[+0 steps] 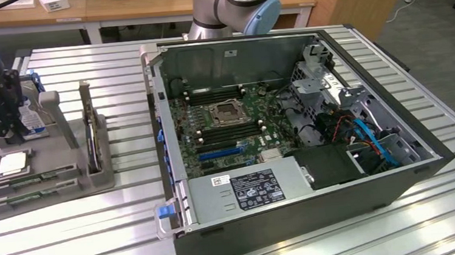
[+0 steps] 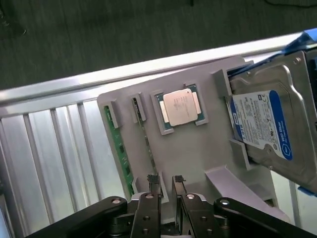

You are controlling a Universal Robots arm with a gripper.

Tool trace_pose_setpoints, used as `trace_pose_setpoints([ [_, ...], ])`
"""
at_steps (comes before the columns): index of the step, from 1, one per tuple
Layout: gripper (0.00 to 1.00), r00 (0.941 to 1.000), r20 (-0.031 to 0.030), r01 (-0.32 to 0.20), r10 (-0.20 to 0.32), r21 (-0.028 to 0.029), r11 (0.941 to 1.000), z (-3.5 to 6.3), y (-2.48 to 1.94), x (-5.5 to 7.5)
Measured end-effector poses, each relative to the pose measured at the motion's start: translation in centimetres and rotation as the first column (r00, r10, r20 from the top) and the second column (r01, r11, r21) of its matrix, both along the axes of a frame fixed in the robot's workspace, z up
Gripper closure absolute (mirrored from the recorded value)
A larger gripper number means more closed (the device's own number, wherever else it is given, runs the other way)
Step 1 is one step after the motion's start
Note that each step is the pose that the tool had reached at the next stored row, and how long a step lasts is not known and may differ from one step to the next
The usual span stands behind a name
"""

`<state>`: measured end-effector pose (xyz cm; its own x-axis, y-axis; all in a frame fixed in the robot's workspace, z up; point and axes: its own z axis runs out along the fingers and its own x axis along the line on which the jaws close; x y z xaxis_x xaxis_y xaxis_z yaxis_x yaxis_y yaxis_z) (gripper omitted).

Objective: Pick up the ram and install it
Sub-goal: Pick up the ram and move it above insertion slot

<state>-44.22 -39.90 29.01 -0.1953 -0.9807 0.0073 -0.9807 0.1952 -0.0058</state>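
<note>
Two green ram sticks (image 2: 120, 153) (image 2: 144, 134) stand on edge in the slots of a grey holder tray (image 2: 198, 148). From the exterior camera they show as green strips (image 1: 38, 177) (image 1: 31, 194) at the tray's front. My gripper (image 1: 13, 138) hangs just above the tray, over the end of the sticks. In the wrist view its two fingertips (image 2: 166, 179) stand a narrow gap apart with only the tray's grey surface between them. It is open and holds nothing.
The tray also holds a silver processor chip (image 2: 181, 106) and a blue-labelled hard drive (image 2: 267, 129), and stands on a slatted metal table (image 1: 97, 235). To the exterior view's right lies an open computer case (image 1: 299, 207) with its motherboard (image 1: 227, 121) exposed.
</note>
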Motion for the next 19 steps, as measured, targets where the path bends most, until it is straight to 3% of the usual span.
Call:
trace_pose_setpoints([
  [4, 0.76, 0.9975, 0.0012, -0.071, 0.071, -0.0001, 0.9975, -0.06, 0.0, 0.0],
  [11, 0.76, 0.9856, 0.0026, -0.169, 0.169, -0.0002, 0.9856, -0.14, 0.0, 0.0],
  [19, 0.76, 0.9579, 0.0036, -0.287, 0.287, -0.0003, 0.9579, -0.25, 0.01, -0.02],
])
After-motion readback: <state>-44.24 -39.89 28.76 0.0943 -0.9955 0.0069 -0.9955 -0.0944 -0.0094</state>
